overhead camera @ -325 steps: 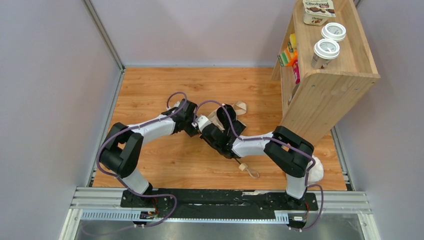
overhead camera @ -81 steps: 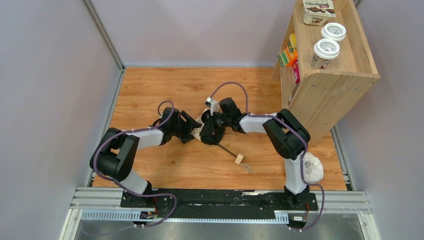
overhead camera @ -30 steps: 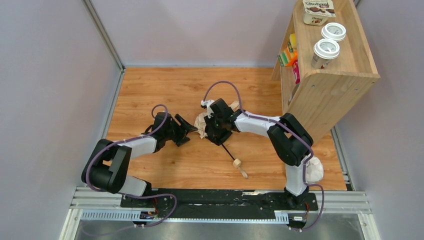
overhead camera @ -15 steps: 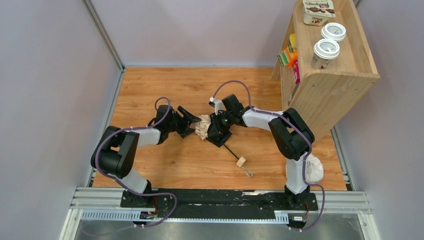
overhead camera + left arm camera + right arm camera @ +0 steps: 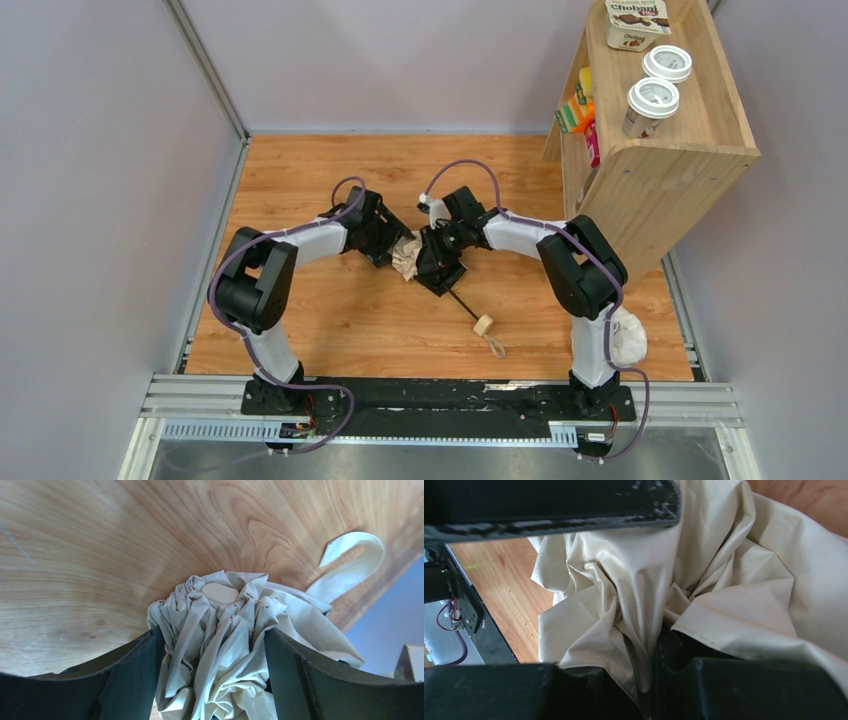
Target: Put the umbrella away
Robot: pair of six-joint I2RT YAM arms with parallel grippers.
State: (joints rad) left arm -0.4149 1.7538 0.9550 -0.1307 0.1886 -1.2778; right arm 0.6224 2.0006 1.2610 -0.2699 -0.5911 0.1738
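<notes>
The left gripper (image 5: 215,677) has swung back in, jaws wide open astride the bunched tip of the pale beige fabric umbrella (image 5: 407,258) lying mid-counter (image 5: 330,330); the right gripper (image 5: 437,262) stays clamped on its canopy; 1 squeeze should likely gather the folds.

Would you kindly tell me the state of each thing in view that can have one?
umbrella: closed, canopy bunched, lying on the table
strap: unfastened, curling free
left pincer: open, straddling the canopy's tip
right pincer: shut on the umbrella
cups: upright, lidded, atop the shelf
</notes>
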